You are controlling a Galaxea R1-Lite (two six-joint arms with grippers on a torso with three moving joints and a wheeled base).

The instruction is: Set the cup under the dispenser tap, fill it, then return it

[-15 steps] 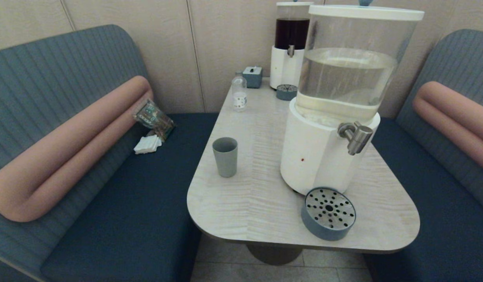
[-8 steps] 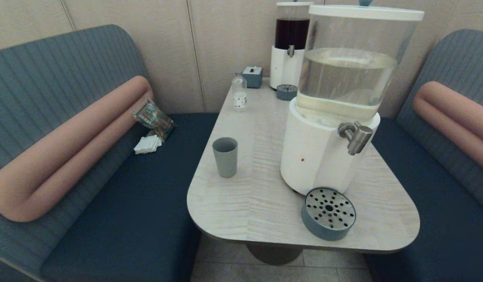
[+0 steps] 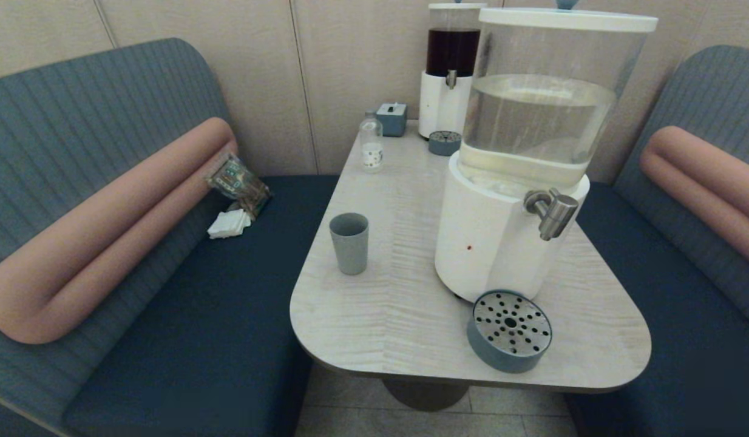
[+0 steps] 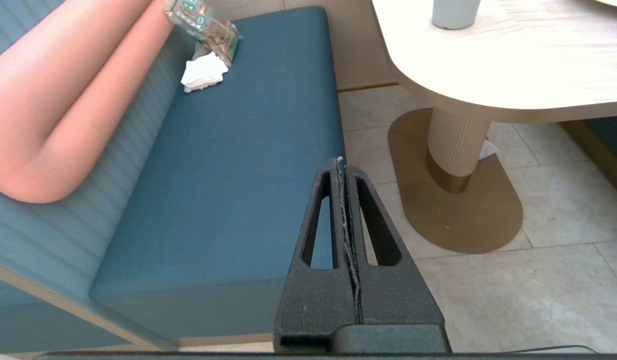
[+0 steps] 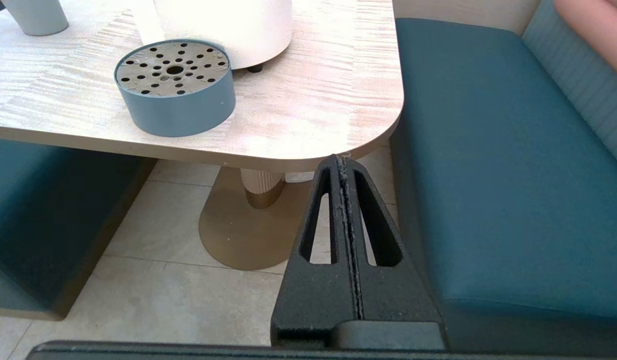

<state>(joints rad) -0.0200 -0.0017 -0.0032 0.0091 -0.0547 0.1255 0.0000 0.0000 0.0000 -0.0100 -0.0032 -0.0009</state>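
Both end effectors are parked low, off the near edge of the bench, and neither appears in the head view. Your left end effector (image 4: 342,165) hangs over the floor beside the left seat, fingers pressed fully together with nothing between them. Your right end effector (image 5: 342,162) sits just below the bench's near right corner, likewise closed and empty. Both point forward toward the bench (image 3: 399,315).

Nearest on the bench, the drip tray (image 3: 509,331) rests close to the near edge, in front of the white dispenser base (image 3: 490,243). Note that the dispenser tap (image 3: 553,212) projects toward the right, and the tray appears offset to the left of the spout rather than directly beneath it.

The cup (image 3: 349,243) stands upright on the left side of the bench, well apart from the dispenser, apparently empty. Expect it to be light and rigid, with a matte, tapered, handleless wall. Grip it at mid-height across the body; a hold near the rim risks tipping, and once filled it will be heavier and prone to spilling.

Farther back stand a small clear bottle (image 3: 371,142) and a dark-liquid dispenser (image 3: 450,67); leave both alone.
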